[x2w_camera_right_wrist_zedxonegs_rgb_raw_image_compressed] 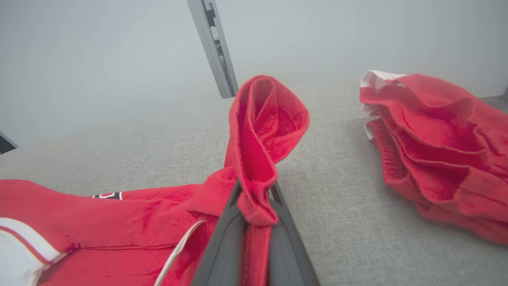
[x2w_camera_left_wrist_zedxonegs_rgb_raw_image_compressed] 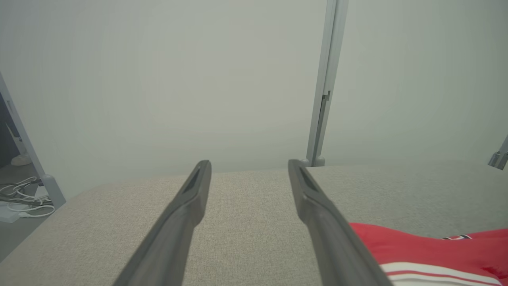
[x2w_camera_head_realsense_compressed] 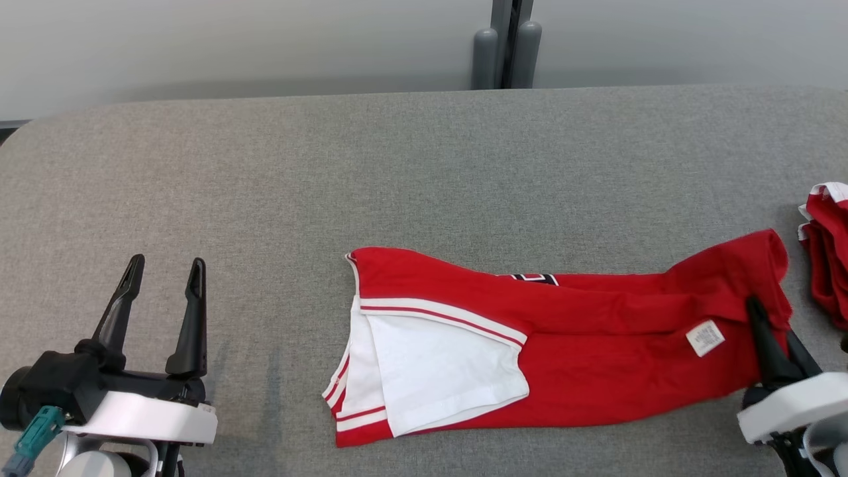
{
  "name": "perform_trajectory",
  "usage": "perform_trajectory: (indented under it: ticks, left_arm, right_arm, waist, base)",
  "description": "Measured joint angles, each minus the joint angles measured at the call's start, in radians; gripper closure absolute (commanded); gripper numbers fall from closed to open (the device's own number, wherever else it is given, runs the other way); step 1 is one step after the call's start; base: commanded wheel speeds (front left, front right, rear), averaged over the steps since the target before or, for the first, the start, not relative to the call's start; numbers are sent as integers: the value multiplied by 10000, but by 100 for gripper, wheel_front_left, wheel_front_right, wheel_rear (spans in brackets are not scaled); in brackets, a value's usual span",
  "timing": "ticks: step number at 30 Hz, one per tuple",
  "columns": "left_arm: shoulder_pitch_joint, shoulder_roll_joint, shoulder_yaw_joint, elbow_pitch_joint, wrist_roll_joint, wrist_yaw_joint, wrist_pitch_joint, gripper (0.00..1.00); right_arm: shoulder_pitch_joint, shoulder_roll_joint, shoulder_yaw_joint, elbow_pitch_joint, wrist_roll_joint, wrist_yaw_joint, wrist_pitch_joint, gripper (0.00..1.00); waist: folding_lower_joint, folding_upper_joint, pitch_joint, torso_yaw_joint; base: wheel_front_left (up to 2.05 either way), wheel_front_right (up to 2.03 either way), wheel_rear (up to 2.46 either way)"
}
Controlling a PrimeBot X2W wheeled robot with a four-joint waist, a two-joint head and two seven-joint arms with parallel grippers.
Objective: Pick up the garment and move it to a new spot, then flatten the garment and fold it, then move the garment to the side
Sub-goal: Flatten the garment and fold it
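The garment point(x2w_camera_head_realsense_compressed: 583, 358), a bright red T-shirt with white sleeves, lies folded lengthwise across the middle of the grey table point(x2w_camera_head_realsense_compressed: 397, 165). Its white sleeves point left and a small white care label point(x2w_camera_head_realsense_compressed: 705, 338) shows near the right end. My right gripper point(x2w_camera_head_realsense_compressed: 762, 315) is shut on the garment's right hem. In the right wrist view the red cloth point(x2w_camera_right_wrist_zedxonegs_rgb_raw_image_compressed: 258, 159) bunches up between the two fingers. My left gripper point(x2w_camera_head_realsense_compressed: 165, 275) stands open over bare table at the lower left, apart from the shirt. The left wrist view shows its spread fingers point(x2w_camera_left_wrist_zedxonegs_rgb_raw_image_compressed: 186, 206) and the shirt's edge point(x2w_camera_left_wrist_zedxonegs_rgb_raw_image_compressed: 428, 250).
A second crumpled red garment point(x2w_camera_head_realsense_compressed: 828, 258) lies at the table's right edge, close to my right gripper, and appears again as a red heap point(x2w_camera_right_wrist_zedxonegs_rgb_raw_image_compressed: 436, 147) in the right wrist view. A grey post point(x2w_camera_head_realsense_compressed: 507, 46) stands behind the table. Cables point(x2w_camera_left_wrist_zedxonegs_rgb_raw_image_compressed: 24, 198) lie on the floor at the left.
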Motion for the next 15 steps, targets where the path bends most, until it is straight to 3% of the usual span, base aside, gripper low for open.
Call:
perform_trajectory:
  ticks: [5,9,15]
  left_arm:
    - [118,35,-40,-84,-2,44,86,0]
    - [155,48,-63,-128,-4,77,104,0]
    - [285,10,-146,-171,-71,86,115,0]
  right_arm:
    - [-398,318,686,-1603,-439,0,688,100]
    - [-893,1141,1367,-2330,-690,0,1325,100]
    - [-1680,2194,2890,-2125,-788,0,1578,100]
  waist:
    - [0,0,-174,-26]
    - [0,0,-280,-33]
    - [0,0,-303,132]
  base:
    - [0,0,0]
    - [0,0,0]
    - [0,0,0]
